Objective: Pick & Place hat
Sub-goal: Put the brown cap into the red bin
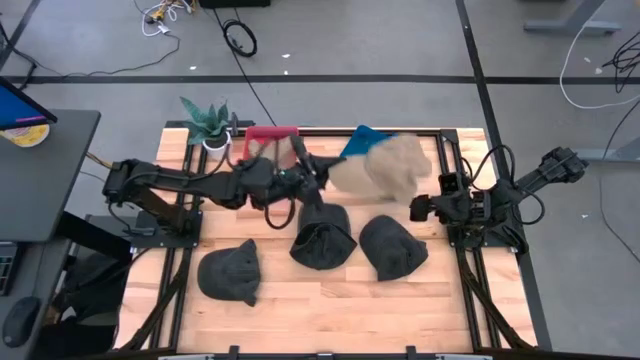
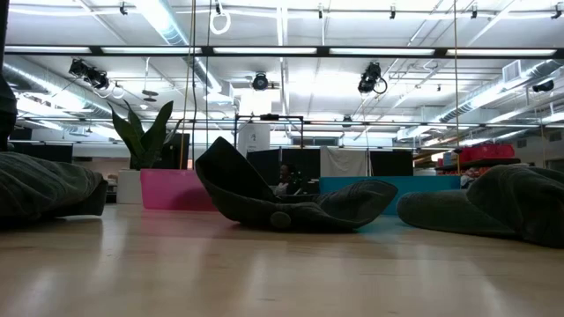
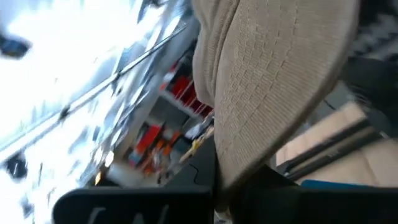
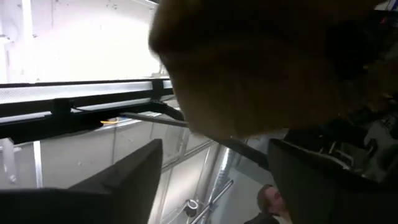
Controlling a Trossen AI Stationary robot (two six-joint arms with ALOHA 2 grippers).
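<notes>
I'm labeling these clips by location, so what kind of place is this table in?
Probably a robotics lab in an open industrial hall: concrete floor with loose cables, exposed ceiling lights, and a wooden table in a metal frame.

Grey floor (cables strewn), bright ceiling lights

No words, labels, brand marks or numbers can be read anywhere here. A white sign hangs in the middle of the low view, far back in the room, but whatever is printed on it is too small to make out. The coloured bins and the hats carry no legible markings.
</notes>
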